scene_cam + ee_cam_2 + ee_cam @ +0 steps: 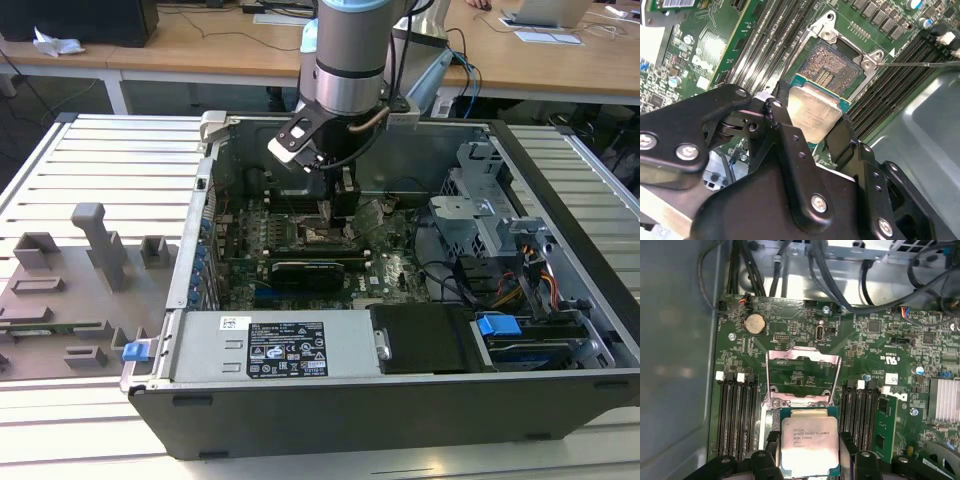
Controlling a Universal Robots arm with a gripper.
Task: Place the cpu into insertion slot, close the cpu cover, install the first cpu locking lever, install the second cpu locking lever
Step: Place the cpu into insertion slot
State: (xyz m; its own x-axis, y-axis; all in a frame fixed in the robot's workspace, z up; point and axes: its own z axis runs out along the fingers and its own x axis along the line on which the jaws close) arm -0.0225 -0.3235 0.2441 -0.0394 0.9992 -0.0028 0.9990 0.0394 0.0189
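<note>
Black metal computer case [400, 420] lies open, with a flat green motherboard [875, 340] inside. The black robot gripper [809, 122] hangs over it. The thin silver cpu cover [805, 354] is flipped open beside the square grey insertion slot [832, 65]. The fingers pinch the small silver square cpu [809, 447] over the slot's edge.

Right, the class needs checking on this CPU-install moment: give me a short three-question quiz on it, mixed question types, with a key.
1. True or false: the cpu already sits in the insertion slot.
2. The cpu cover is: A closed over the slot; B swung open; C lying outside the case.
3. Fill in: the gripper is shut on the ____.
Key: 1 false, the slot's pin grid is bare; 2 B; 3 cpu.
</note>
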